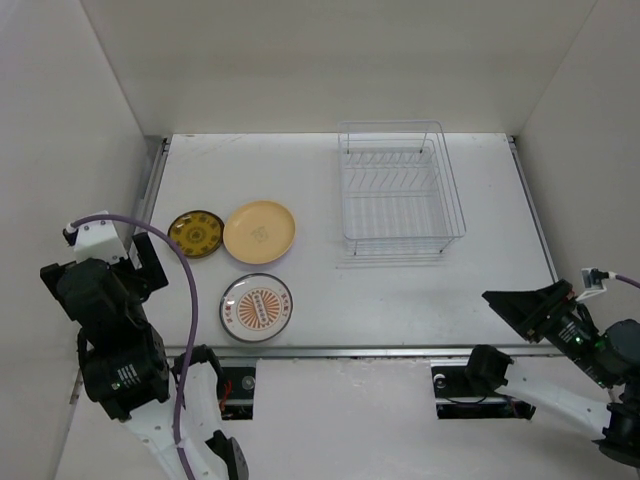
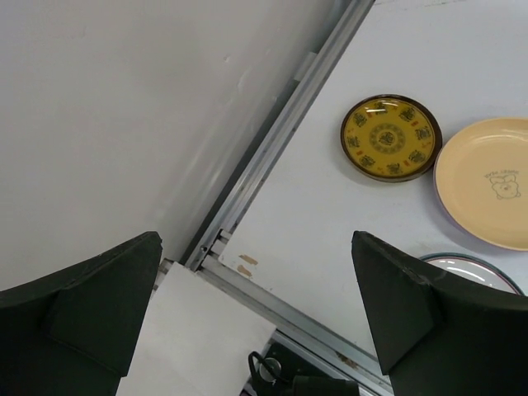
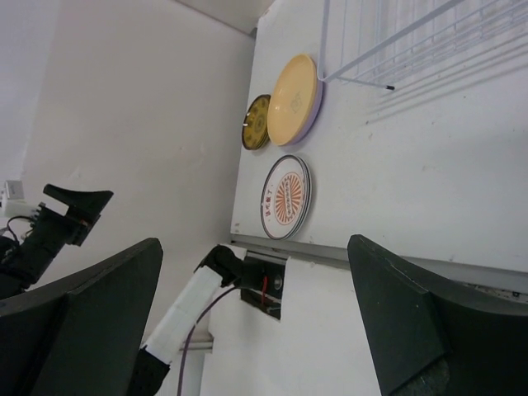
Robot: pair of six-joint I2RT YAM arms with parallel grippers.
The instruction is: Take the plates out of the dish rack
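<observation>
The white wire dish rack (image 1: 400,190) stands at the back right with no plates in it; its corner shows in the right wrist view (image 3: 396,41). Plates lie flat in three spots on the table at the left, some stacked. The top ones are a yellow-and-brown patterned one (image 1: 196,234) (image 2: 391,138) (image 3: 257,122), a pale orange one (image 1: 259,231) (image 2: 491,183) (image 3: 295,99) with a lavender edge under it, and a white one with an orange centre (image 1: 257,307) (image 3: 286,196). My left gripper (image 1: 148,264) (image 2: 256,289) is open and empty, near the table's left front corner. My right gripper (image 1: 515,305) (image 3: 252,289) is open and empty over the front right edge.
White walls enclose the table on the left, back and right. A metal rail (image 2: 280,148) runs along the table's left edge and another along the front edge (image 1: 380,350). The arm bases (image 1: 460,385) sit below the front edge.
</observation>
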